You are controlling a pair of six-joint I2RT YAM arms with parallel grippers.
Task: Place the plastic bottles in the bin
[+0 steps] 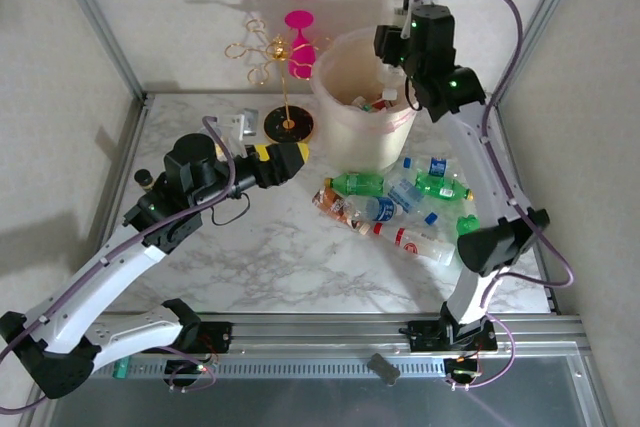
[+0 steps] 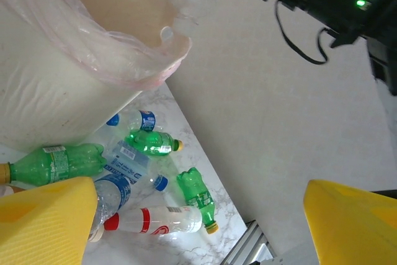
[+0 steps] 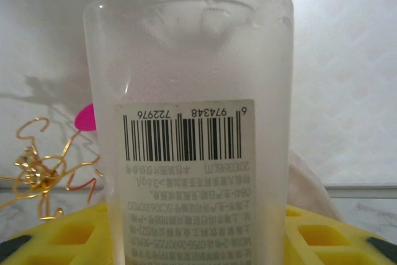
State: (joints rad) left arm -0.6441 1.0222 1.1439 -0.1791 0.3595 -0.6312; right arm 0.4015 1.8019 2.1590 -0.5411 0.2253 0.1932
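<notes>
Light soft, even, from overhead. Top view: faint shadows of the gold wire stand on the back wall. Left wrist: yellow left fingers blurred, green and clear plastic bottles beyond them sharp. Right wrist: frosted clear plastic bottle with barcode label between the yellow right fingers sharp, wall behind washed out.

We see a frosted matt plastic bottle; beside the translucent whitish plastic bin, glossy green plastic bottles.

Gold wire stand on round black base, at far edge of white marble tabletop. Magenta plastic goblet just beside the wire, right side.
</notes>
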